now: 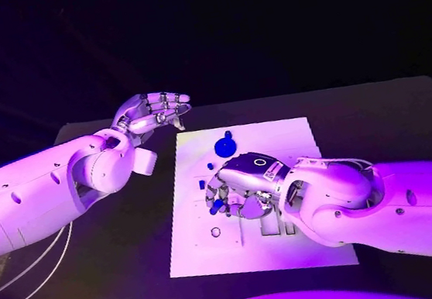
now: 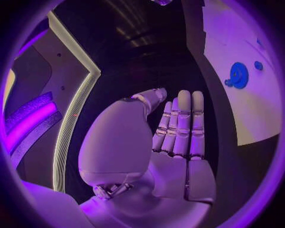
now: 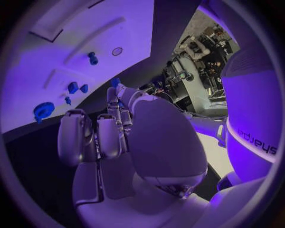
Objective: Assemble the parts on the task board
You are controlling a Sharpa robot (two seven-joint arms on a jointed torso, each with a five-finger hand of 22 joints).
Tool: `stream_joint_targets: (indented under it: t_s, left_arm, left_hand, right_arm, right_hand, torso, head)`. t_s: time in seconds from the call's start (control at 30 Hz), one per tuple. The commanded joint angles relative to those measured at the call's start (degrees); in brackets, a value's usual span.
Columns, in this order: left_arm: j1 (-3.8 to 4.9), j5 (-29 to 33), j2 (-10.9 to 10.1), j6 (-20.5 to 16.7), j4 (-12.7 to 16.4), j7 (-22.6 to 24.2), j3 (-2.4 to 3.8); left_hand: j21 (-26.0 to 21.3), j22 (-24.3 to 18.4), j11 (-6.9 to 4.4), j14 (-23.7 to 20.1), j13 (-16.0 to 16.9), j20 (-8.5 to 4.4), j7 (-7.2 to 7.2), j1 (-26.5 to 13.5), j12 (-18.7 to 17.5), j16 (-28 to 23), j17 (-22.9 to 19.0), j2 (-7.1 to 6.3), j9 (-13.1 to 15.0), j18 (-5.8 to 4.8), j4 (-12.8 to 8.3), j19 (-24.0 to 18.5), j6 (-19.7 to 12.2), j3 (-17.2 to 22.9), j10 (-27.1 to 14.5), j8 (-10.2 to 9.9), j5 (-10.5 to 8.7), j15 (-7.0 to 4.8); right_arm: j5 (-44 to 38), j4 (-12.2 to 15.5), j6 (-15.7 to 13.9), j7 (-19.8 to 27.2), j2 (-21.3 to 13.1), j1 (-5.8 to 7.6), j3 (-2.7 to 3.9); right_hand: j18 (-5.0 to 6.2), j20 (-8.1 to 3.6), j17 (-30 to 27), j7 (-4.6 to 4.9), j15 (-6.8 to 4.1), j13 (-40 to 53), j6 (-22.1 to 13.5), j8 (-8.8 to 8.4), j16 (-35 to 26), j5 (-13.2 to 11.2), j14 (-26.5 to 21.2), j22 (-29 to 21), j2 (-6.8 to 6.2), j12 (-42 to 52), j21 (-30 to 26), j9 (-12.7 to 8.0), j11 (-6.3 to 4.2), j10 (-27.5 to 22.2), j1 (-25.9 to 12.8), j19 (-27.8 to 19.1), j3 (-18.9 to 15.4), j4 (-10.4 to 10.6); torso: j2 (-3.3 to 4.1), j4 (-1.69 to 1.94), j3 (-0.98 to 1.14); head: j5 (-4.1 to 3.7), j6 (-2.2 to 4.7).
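The black counter (image 1: 114, 277) carries the flat white rectangular task board (image 1: 284, 145) at its middle. The left robot hand (image 1: 153, 112) hangs above the counter's far left part, just off the board's far left corner, palm down, fingers loosely curled and apart, holding nothing; its wrist view shows the fingers (image 2: 181, 123) straight side by side. The right robot hand (image 1: 243, 188) is held well above the middle of the board, fingers bent down toward the plate. A small blue part (image 1: 217, 206) sits at its fingertips, but whether it is pinched or merely touched I cannot tell. A round blue toothed gear (image 1: 225, 146) lies on the board's far half, with a smaller blue peg (image 1: 227, 133) just beyond it. In the right wrist view, further small blue pieces (image 3: 73, 87) lie scattered on the board near a blue pin (image 3: 92, 58).
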Motion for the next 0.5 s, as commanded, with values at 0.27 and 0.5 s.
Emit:
stream_joint_targets:
  t_s: [0.27,0.5]
  left_arm:
    - [0.01,0.41,0.34,1.03,0.19,0.24,0.02]
    - [0.02,0.41,0.38,1.08,0.20,0.21,0.02]
  left_hand:
    - [-0.20,-0.07,0.15,0.02,-0.05,0.16,1.77,-0.38,0.22,-0.05,-0.06,0.05,-0.10,0.75,0.17,-0.07,-0.37,-0.28,-0.39,0.22,-0.19,0.15]
    - [-0.20,-0.07,0.15,0.02,-0.05,0.16,1.77,-0.38,0.22,-0.05,-0.06,0.05,-0.10,0.75,0.17,-0.07,-0.37,-0.28,-0.39,0.22,-0.19,0.15]
  right_arm:
    - [-2.04,-2.67,1.85,0.76,2.30,-2.40,-0.59]
    - [-2.75,-3.46,4.14,0.05,2.90,-3.29,-0.72]
  right_hand:
    - [-0.26,-0.34,-0.08,0.54,-0.32,0.09,0.06,2.19,-0.07,0.30,1.13,10.66,0.15,-0.56,-0.41,3.61,-0.89,1.27,-0.60,-0.13,0.40,-0.43]
    - [-0.17,-0.33,-0.25,0.56,-0.31,0.10,0.04,2.20,-0.16,0.31,1.10,10.54,0.16,-0.61,-0.88,3.62,-0.88,1.30,-0.65,-0.30,0.48,-0.51]
  torso:
    - [0.02,-0.04,0.13]
    - [0.02,-0.10,0.16]
  head:
    - [1.13,-0.71]
    - [1.47,-0.83]
